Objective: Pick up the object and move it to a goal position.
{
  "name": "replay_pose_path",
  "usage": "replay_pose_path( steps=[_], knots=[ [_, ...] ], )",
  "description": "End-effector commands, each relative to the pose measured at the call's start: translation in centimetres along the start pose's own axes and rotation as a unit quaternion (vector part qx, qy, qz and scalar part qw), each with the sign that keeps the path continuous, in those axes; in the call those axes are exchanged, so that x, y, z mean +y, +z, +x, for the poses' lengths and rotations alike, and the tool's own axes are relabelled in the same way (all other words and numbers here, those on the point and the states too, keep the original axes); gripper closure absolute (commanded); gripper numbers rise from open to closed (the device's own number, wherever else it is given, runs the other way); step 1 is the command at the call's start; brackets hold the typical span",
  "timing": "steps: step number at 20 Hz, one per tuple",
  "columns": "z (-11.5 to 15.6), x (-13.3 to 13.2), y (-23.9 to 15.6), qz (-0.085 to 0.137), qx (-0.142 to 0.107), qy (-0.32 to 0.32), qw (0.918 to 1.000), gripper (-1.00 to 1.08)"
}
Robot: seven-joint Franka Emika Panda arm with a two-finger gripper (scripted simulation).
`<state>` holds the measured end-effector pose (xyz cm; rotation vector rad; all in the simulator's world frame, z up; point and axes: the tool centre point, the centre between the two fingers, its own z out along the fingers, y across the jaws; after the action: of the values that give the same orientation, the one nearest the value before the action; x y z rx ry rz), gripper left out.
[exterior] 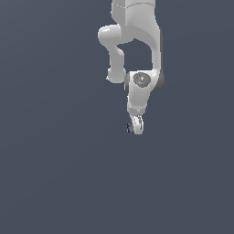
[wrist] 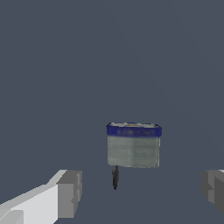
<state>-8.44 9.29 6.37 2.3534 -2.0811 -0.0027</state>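
The object (wrist: pixel 133 146) is a small pale grey block with a navy-blue band along one edge and a thin dark stub beside it. In the wrist view it sits ahead of my gripper (wrist: pixel 142 190), roughly between the lines of the two grey fingertips (wrist: pixel 70 192), and neither fingertip touches it. The jaws stand wide apart with nothing between them. In the exterior view the white arm hangs down from the top, and the gripper (exterior: pixel 135 127) is at its lower end. Only a tiny navy sliver of the object (exterior: pixel 128 128) shows there, right beside the gripper on the exterior view's left.
A plain dark grey-blue surface (exterior: pixel 55 183) fills both views. No other objects, containers or edges show.
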Motion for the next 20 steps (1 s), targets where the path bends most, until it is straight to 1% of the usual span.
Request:
replay_pose_path(
  steps=[1, 9, 20],
  knots=[
    [-0.1, 0.1, 0.1, 0.000, 0.000, 0.009, 1.0000, -0.92],
    [-0.1, 0.1, 0.6, 0.000, 0.000, 0.010, 1.0000, -0.92],
    [-0.1, 0.2, 4.7, 0.000, 0.000, 0.012, 0.9999, -0.92]
  ],
)
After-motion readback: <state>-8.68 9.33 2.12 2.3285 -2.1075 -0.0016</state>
